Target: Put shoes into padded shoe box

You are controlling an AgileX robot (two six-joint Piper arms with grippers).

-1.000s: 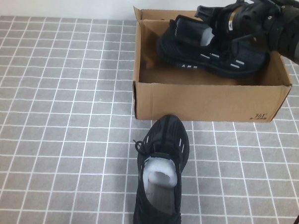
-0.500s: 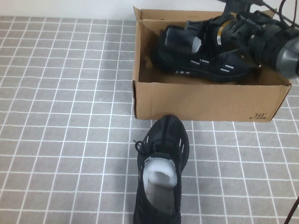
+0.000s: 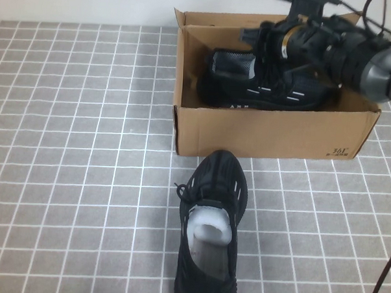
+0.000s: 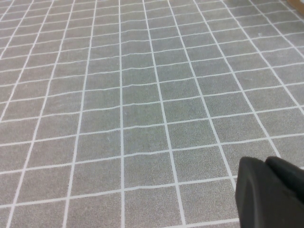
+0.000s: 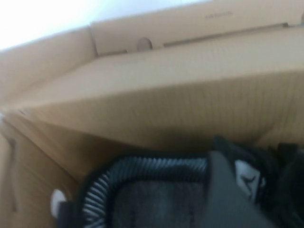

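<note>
The brown cardboard shoe box [image 3: 267, 131] stands open at the back right of the tiled table. One black sneaker [image 3: 250, 90] lies inside it on its sole, heel to the left. My right gripper [image 3: 272, 49] reaches into the box from the right and is open at this shoe's tongue. In the right wrist view the gripper [image 5: 251, 190] sits at the shoe's opening [image 5: 142, 199], with the box wall [image 5: 190, 95] behind. The other sneaker [image 3: 211, 231], with white paper stuffing, stands on the table in front of the box. My left gripper [image 4: 273, 190] hovers shut over bare tiles.
The table is covered with a grey cloth with a white grid [image 3: 78, 148]. The box's back flap [image 3: 207, 18] stands against the white wall. A cable [image 3: 384, 284] hangs at the lower right.
My right gripper has lowered the shoe down into the box and shifted it left; it now lies low behind the front wall. The shoe on the table has not moved.
</note>
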